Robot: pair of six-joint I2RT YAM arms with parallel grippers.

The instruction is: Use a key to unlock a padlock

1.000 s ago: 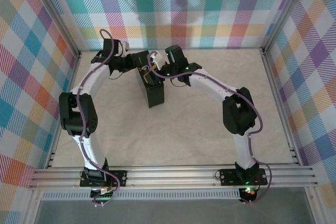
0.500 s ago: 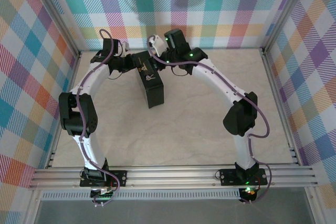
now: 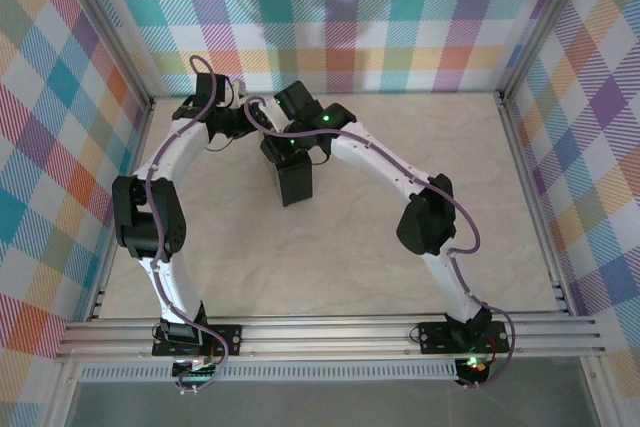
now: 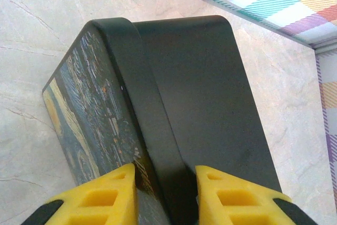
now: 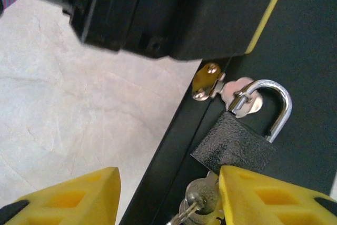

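One padlock (image 5: 234, 143), seemingly touching right end effector (image 5: 168, 196)

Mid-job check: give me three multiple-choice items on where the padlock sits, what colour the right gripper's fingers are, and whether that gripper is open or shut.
1. Where is the padlock?
A. Loose on the table
B. Hanging from the hasp on the black side of the box
C. Held in the left gripper

2. What colour are the fingers of the right gripper?
A. Yellow
B. Red
C. Green

3. What state is the right gripper in?
A. Shut on the key
B. Shut on the shackle
C. Open

Answers:
1 B: the shackle passes through the hasp.
2 A: both fingers show bright yellow in the right wrist view.
3 C: the jaws stand wide apart, with the key sticking out under the padlock beside one finger, ungripped.
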